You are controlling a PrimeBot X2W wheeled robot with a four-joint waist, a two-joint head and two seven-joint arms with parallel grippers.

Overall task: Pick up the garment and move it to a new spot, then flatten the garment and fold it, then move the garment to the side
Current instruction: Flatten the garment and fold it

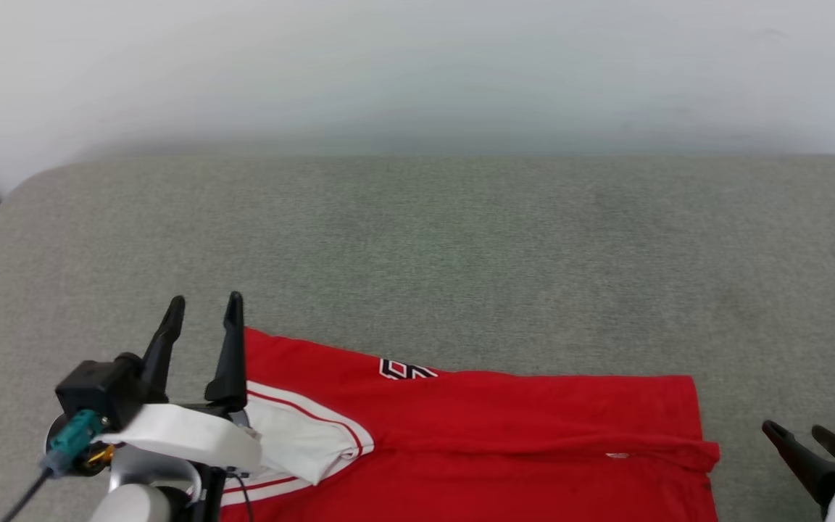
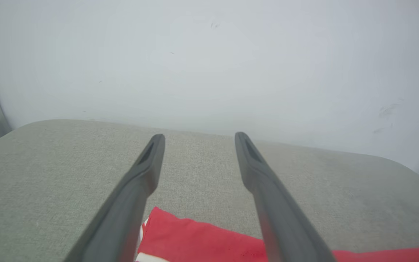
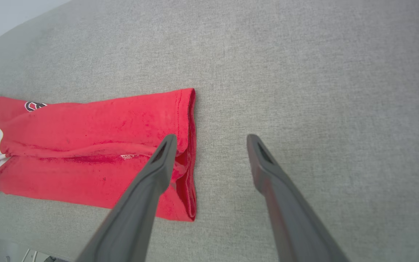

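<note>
The garment [image 1: 504,428] is a red shirt folded into a long band along the near edge of the grey cushion, with a white red-striped sleeve end [image 1: 301,435] on top at its left and a bit of black print [image 1: 404,370] at its far edge. My left gripper [image 1: 204,310] stands open at the garment's left end, nothing between its fingers; its wrist view has the red corner [image 2: 195,236] below the fingers. My right gripper [image 1: 798,433] is open, just right of the garment's right edge [image 3: 189,153]. In its wrist view the right gripper [image 3: 211,140] hangs above that edge.
The garment lies on a wide grey fabric cushion [image 1: 461,254] with bare surface beyond it and to both sides. A pale wall [image 1: 417,65] rises right behind the cushion. The cushion's rounded left corner [image 1: 19,196] is near my left arm.
</note>
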